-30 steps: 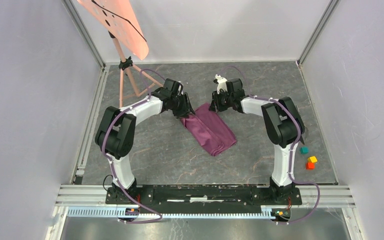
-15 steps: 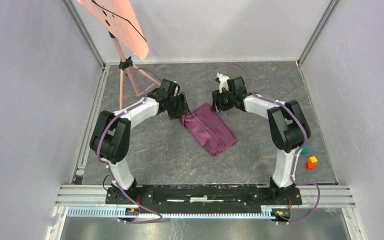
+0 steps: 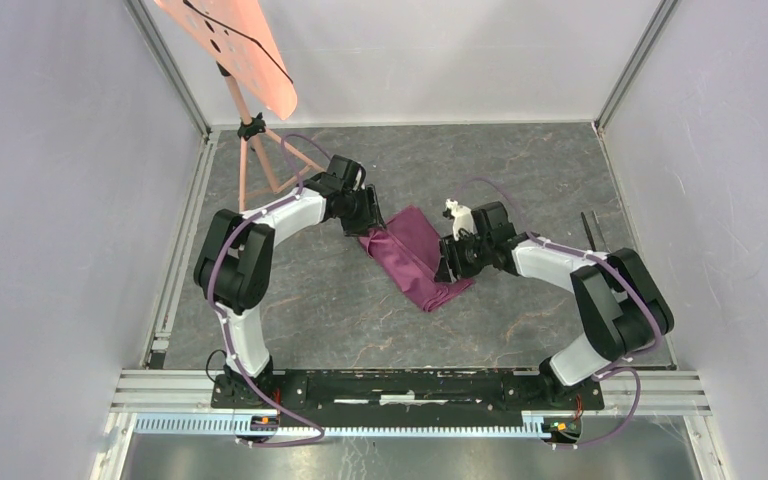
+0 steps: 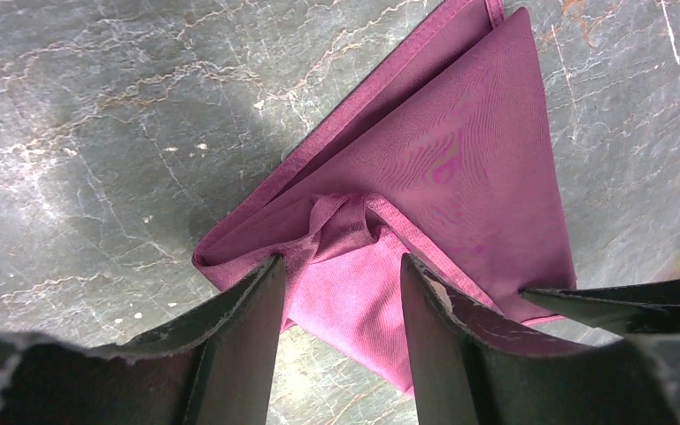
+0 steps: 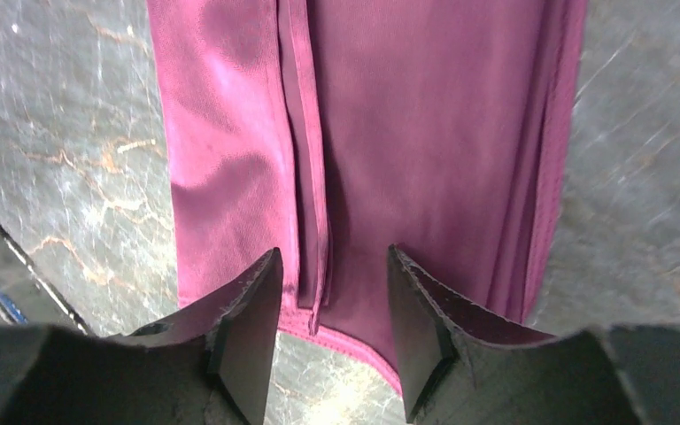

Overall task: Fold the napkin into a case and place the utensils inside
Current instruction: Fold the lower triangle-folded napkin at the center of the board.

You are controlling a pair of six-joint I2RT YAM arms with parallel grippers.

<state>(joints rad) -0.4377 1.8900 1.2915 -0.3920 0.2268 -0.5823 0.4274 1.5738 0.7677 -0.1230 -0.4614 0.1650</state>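
Napkin [image 3: 412, 256] is lying near the middle of the counter [image 3: 330, 305]. It is folded into a long narrow strip and running diagonally, from far-left to near-right. It is resting flat, with layered edges showing along its long sides.

Left fingers [image 4: 261, 292] are hovering low over the far-left end of the strip. They are standing partly apart. The wrist view is showing a small bunched fold of cloth just beyond the tips and flat cloth in the gap between them. Nothing is being clamped; the left tip is sitting right at the cloth's edge, and contact cannot be told.

Right fingers [image 5: 252, 301] are pointing down at the near-right part of the strip. They are also standing partly apart and gripping nothing. A lengthwise hem fold is running up the cloth from between the two tips, and the cloth's edge is lying just under them.

Two slim utensils are lying side by side on the counter near the right wall, well apart from the napkin; they are too small to tell which kind. A salmon-coloured stand [image 3: 260, 160] is standing at the far-left corner of the counter.
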